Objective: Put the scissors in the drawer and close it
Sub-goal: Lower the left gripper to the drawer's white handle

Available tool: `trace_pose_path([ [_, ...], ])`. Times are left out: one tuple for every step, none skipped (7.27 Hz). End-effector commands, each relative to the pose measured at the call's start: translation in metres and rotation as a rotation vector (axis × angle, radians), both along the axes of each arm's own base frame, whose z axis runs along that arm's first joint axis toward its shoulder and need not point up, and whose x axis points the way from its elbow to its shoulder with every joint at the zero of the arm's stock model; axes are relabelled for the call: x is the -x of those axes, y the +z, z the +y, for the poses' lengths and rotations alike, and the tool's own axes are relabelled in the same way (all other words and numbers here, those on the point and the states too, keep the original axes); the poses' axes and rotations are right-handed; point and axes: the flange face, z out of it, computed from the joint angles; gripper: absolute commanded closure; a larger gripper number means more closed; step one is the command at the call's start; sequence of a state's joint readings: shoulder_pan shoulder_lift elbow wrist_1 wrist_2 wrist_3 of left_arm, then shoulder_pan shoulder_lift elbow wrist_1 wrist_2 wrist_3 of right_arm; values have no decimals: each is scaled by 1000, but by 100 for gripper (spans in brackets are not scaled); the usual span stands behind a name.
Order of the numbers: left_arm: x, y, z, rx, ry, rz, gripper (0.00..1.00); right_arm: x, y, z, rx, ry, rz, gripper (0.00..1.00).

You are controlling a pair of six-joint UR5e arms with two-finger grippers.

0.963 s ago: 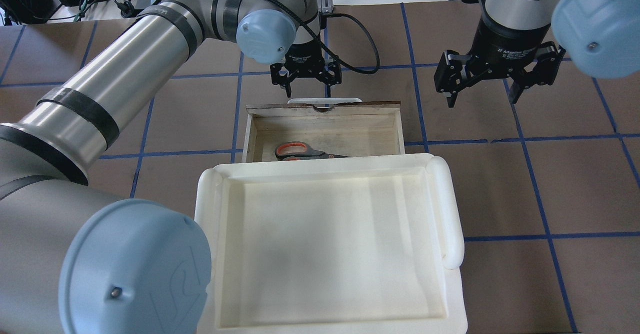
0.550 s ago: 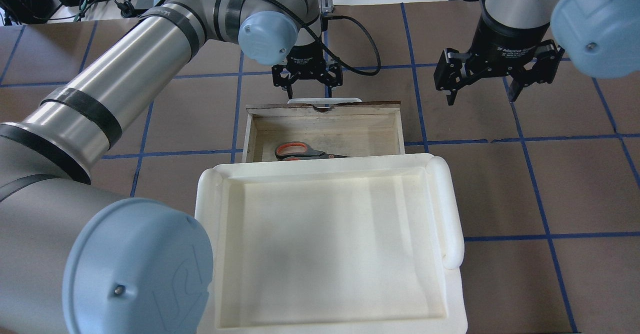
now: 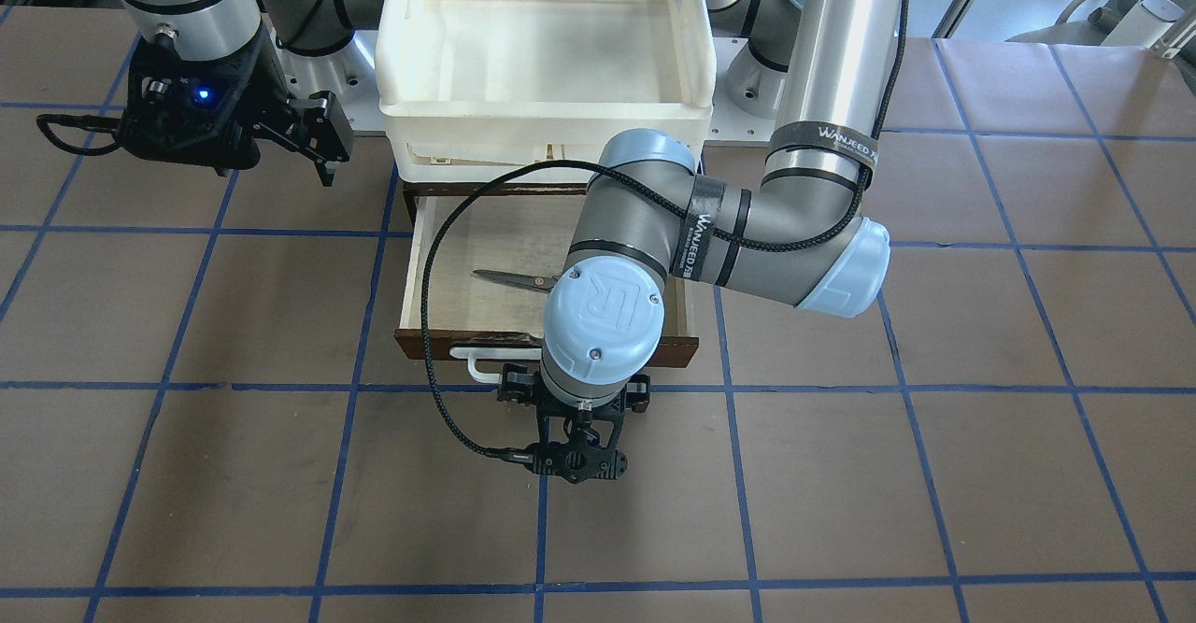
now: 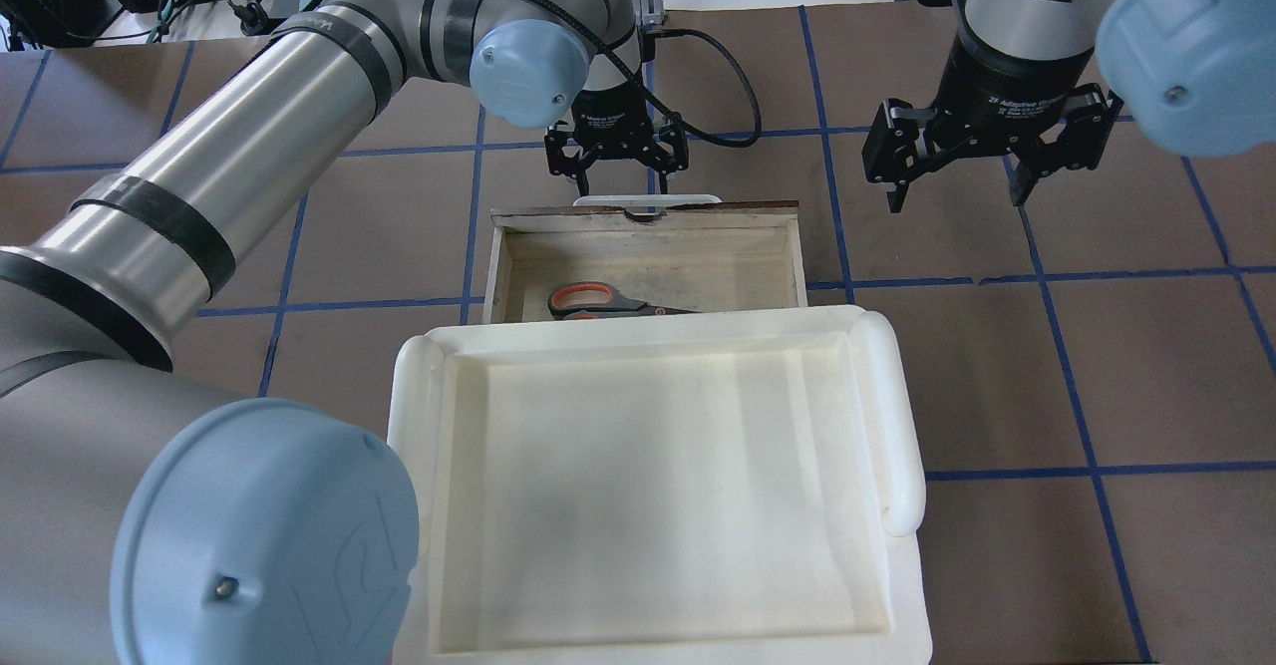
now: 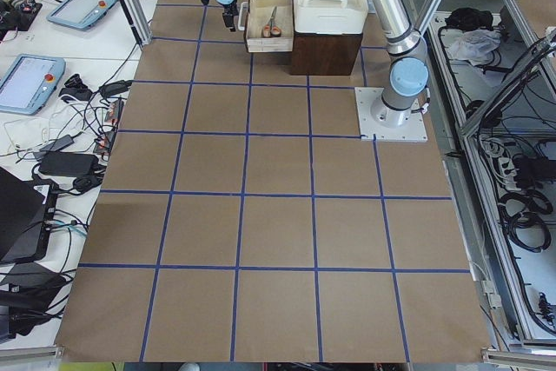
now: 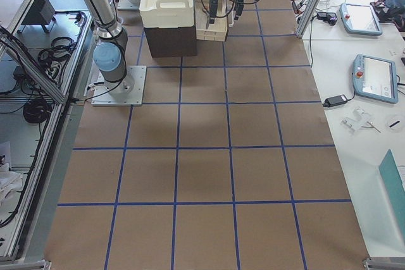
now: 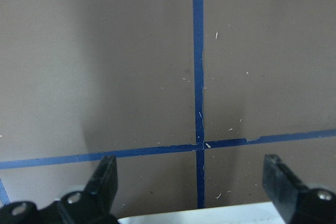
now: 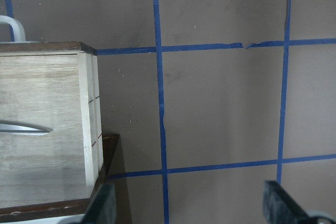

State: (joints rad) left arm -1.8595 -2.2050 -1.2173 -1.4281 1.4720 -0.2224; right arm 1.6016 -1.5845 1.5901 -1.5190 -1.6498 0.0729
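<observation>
The scissors (image 4: pixel 608 301) lie flat inside the open drawer (image 4: pixel 718 208), grey handles with orange-red linings to the left. They also show in the front view (image 3: pixel 509 278), partly under the left arm. My left gripper (image 4: pixel 625 186) is open and empty. It points down just beyond the drawer's front, over the white bar handle (image 4: pixel 598 199). In the left wrist view the handle (image 7: pixel 210 216) lies between the fingers (image 7: pixel 105 182). My right gripper (image 4: pixel 957 196) is open and empty, above the table to the right of the drawer. The drawer's side wall (image 8: pixel 86 103) shows in the right wrist view.
A cream-white plastic tray (image 4: pixel 897 396) sits on top of the dark cabinet that the drawer slides out of. The left wrist's black cable (image 3: pixel 430 324) loops over the drawer's side. Brown table with blue grid lines lies all around.
My left gripper has shifted slightly to the right by the drawer handle. The drawer, the scissors and the right gripper have hardly moved.
</observation>
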Motion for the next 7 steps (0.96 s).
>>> trace_pose_path([
  [-2,2,3,-18,2,-4,0,1,-4,0,-7,1,6,0],
  [-1,4,5,-21,1,-4,0,0,-4,0,-7,1,4,0],
  [-2,5,6,-32,1,-7,0,1,-4,0,-7,1,9,0],
  [-3,9,7,-32,2,-7,0,1,-5,0,-8,1,7,0],
  [-4,9,9,-46,2,-11,0,1,-5,0,-9,3,9,0],
  [-6,12,11,-55,4,-14,0,1,-5,0,-9,3,9,0],
  [-6,13,14,-70,4,-18,0,2,-4,0,-7,1,9,0],
])
